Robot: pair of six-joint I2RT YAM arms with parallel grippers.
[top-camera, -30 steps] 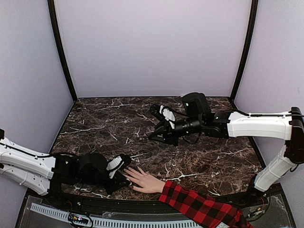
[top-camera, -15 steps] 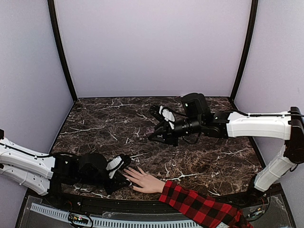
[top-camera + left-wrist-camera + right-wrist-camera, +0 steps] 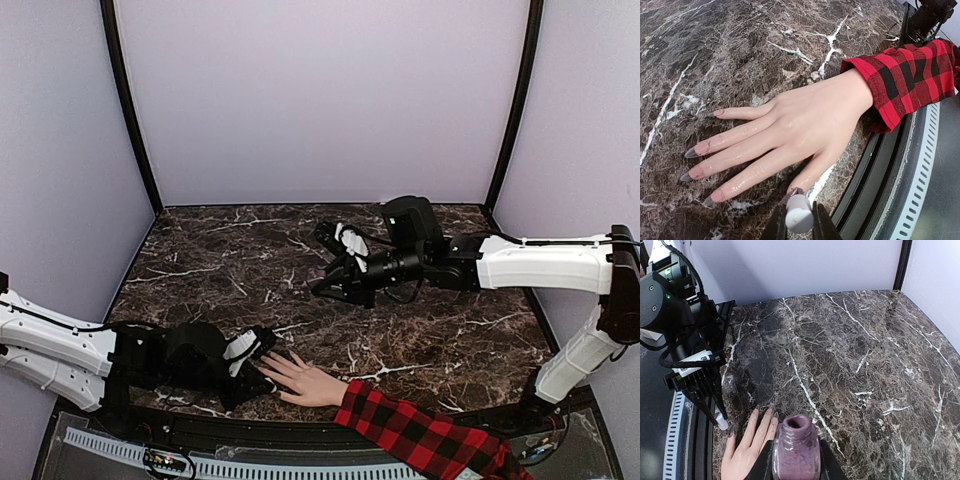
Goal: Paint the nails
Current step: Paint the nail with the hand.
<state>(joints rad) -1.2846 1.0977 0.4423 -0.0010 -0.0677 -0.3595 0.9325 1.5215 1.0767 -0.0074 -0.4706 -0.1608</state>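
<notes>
Left wrist view: my left tool clamps the white-capped polish brush, tip beside the thumb.
The mannequin hand lies flat at the near edge of the counter, nails long and pointed; my right tool grips an open purple polish bottle above mid-counter.

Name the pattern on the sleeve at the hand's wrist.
The sleeve is red-and-black plaid, clearest in the left wrist view.
</notes>
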